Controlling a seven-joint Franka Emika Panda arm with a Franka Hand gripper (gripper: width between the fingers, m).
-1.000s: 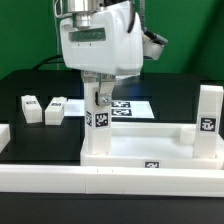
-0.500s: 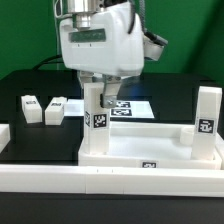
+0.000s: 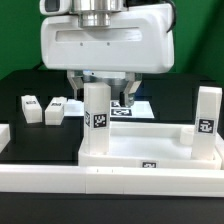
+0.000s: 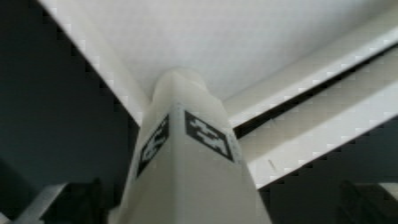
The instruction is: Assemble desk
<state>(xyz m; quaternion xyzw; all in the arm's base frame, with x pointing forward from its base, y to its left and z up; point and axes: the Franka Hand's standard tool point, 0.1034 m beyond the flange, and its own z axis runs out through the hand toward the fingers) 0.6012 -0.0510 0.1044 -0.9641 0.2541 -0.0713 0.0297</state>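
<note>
The white tabletop lies rim up at the front. One tagged leg stands upright on its corner at the exterior view's left, and a second leg stands on the corner at the right. My gripper is over the left leg. Its fingers stand on either side of the leg's top with gaps, so it is open. In the wrist view the leg fills the middle between the dark fingers, with the tabletop rim behind. Two loose legs lie at the left.
The marker board lies flat behind the tabletop, partly hidden by the gripper. Long white border rails run along the front, with a short one at the left edge. The table is black.
The hand has turned partway round the left leg and now shows its broad side. Its fingers stand apart from the leg. The leg has stayed upright in place.
</note>
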